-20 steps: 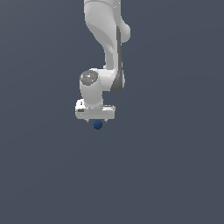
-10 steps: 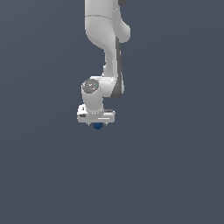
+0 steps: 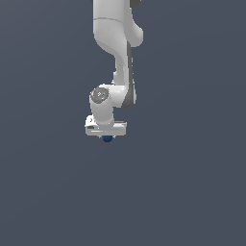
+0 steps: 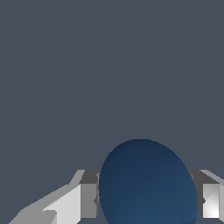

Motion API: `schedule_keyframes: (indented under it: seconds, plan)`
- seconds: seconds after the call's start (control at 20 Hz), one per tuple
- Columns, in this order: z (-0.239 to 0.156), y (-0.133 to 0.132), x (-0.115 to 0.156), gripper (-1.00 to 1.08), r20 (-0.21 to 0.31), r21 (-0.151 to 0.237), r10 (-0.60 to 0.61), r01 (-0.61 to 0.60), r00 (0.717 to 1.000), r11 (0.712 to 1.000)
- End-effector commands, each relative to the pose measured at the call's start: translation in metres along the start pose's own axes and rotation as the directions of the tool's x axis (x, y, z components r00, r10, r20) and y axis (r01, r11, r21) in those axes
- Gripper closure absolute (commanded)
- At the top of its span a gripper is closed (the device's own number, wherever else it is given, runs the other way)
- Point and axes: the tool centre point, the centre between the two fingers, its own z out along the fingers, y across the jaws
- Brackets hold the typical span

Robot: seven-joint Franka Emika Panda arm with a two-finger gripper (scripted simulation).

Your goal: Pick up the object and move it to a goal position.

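Observation:
The object, a small dark blue ball (image 3: 107, 139), peeks out just under the white hand of the arm in the exterior view. My gripper (image 3: 106, 138) is shut on it, as it rests on the plain grey ground. In the wrist view the ball (image 4: 148, 183) fills the space between the two grey-white fingers (image 4: 72, 202), which press on it from either side. No goal marker shows in either view.
The white arm (image 3: 117, 57) comes down from the top of the exterior view. Around it is only a uniform dark grey surface.
The gripper has come down slightly over the ball; the ball is now held between the fingers.

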Motion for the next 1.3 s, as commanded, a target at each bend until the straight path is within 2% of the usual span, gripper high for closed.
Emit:
schedule_keyframes:
  seconds: [0.0, 0.3, 0.6, 0.9, 1.25]
  plan:
    - [0.001, 0.0, 0.0, 1.08, 0.0, 0.0, 0.0, 0.0, 1.0, 1.0]
    - [-0.004, 0.001, 0.0, 1.08, 0.0, 0.0, 0.0, 0.0, 1.0, 1.0]
    - [-0.028, 0.006, 0.0, 1.08, 0.0, 0.0, 0.0, 0.0, 1.0, 1.0]
    - [-0.071, 0.015, 0.001, 1.08, 0.0, 0.0, 0.0, 0.0, 1.0, 1.0]
    - [-0.144, 0.03, 0.002, 1.08, 0.0, 0.001, 0.0, 0.0, 1.0, 1.0]
